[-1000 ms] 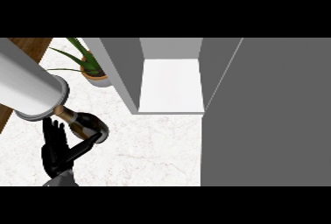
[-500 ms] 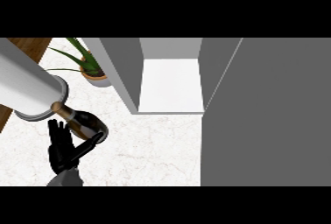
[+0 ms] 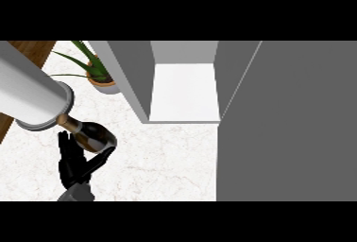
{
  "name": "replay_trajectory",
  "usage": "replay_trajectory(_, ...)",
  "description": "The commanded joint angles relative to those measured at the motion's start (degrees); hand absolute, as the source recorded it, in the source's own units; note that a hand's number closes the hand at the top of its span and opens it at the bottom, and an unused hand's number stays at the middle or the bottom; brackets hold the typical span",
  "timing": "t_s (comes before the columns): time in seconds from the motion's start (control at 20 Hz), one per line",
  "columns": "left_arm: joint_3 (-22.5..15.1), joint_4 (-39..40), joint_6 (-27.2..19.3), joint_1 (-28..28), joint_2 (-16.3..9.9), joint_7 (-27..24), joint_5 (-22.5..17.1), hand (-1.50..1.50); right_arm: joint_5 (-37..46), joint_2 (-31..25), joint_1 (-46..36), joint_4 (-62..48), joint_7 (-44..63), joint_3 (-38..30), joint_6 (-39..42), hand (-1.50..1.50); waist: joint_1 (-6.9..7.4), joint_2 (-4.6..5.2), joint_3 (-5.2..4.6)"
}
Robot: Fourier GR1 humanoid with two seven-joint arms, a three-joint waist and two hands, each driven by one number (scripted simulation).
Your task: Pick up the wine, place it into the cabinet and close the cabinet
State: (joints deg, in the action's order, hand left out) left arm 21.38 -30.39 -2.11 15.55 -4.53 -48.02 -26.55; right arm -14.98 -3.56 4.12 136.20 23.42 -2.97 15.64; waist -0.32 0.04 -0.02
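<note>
My left hand, at the frame's lower left, has its fingers and thumb open beside the wine bottle. A white cylinder stands at the upper left. The open cabinet stands top centre, beside a potted plant.

No text, label, brand, number or sign is showing readably anywhere. The wine bottle is showing only a plain gold band at its neck, with no lettering that can be made out.
</note>
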Motion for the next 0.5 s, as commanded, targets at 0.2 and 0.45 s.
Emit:
replay_trajectory(0.2, 0.3, 9.4, 3.5, 4.9, -0.9, -3.7, -1.2, 1.5, 0.0, -0.2, -1.2, -5.2, -3.8, -1.5, 1.9, -1.5, -0.04, 0.08, -0.02)
replay_trajectory(0.45, 0.4, 13.0, 4.0, 7.6, -3.4, -3.1, -1.0, 1.5, 3.0, 1.4, -1.6, 1.7, 2.2, 3.8, -1.5, -1.5, -0.24, 0.12, -0.06)
